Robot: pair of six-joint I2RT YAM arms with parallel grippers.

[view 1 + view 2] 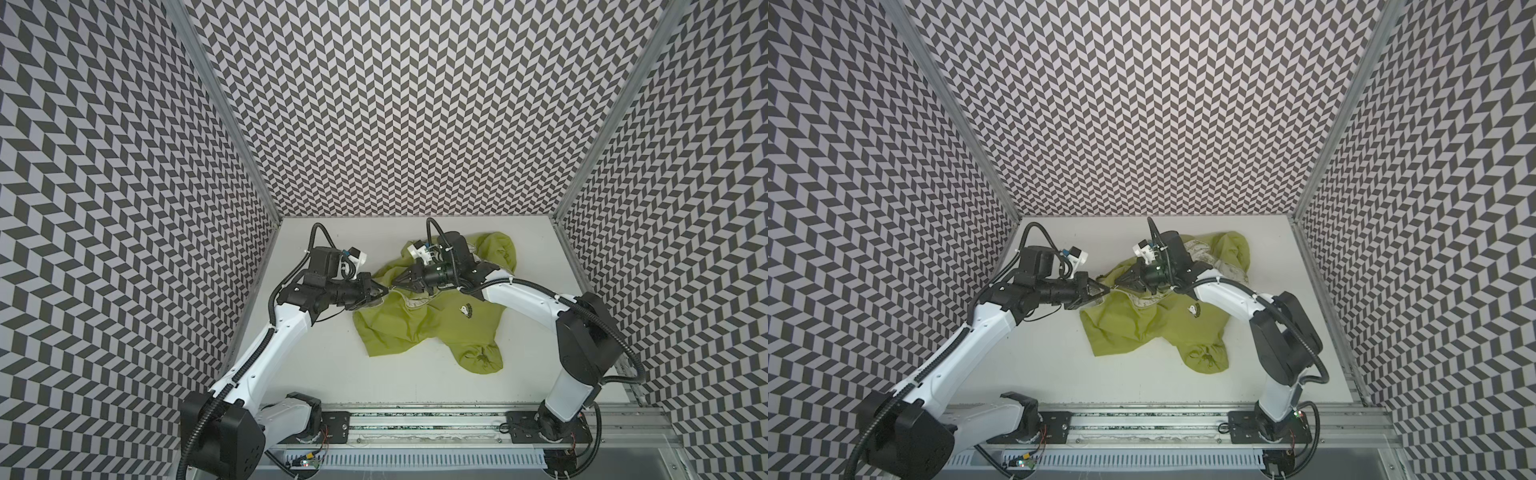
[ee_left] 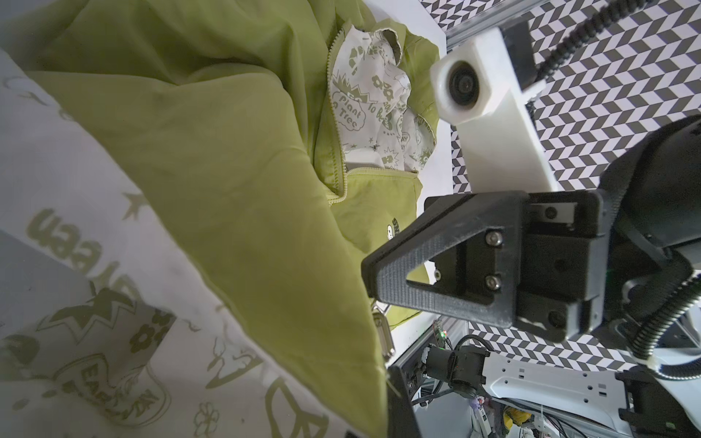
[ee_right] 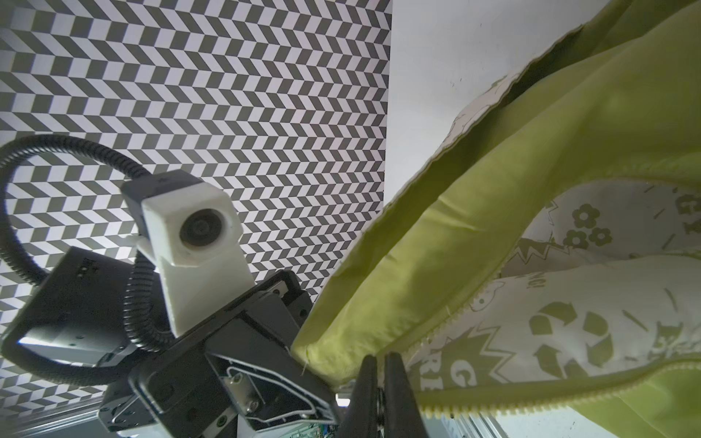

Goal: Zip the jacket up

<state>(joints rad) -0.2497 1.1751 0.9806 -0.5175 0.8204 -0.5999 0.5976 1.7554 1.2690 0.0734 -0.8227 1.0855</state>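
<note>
Both clenched: the left gripper [image 1: 380, 291] pinches a lifted fabric corner of the jacket [image 1: 440, 328]; the right gripper [image 1: 395, 284] is closed on the jacket's zipper edge, its tip almost meeting the left's; the jacket lies crumpled on the surface [image 1: 316, 374], right of centre toward the rear edge, front open, printed lining [image 2: 379, 94] exposed; bare surface remains along the front and left edges.
</note>
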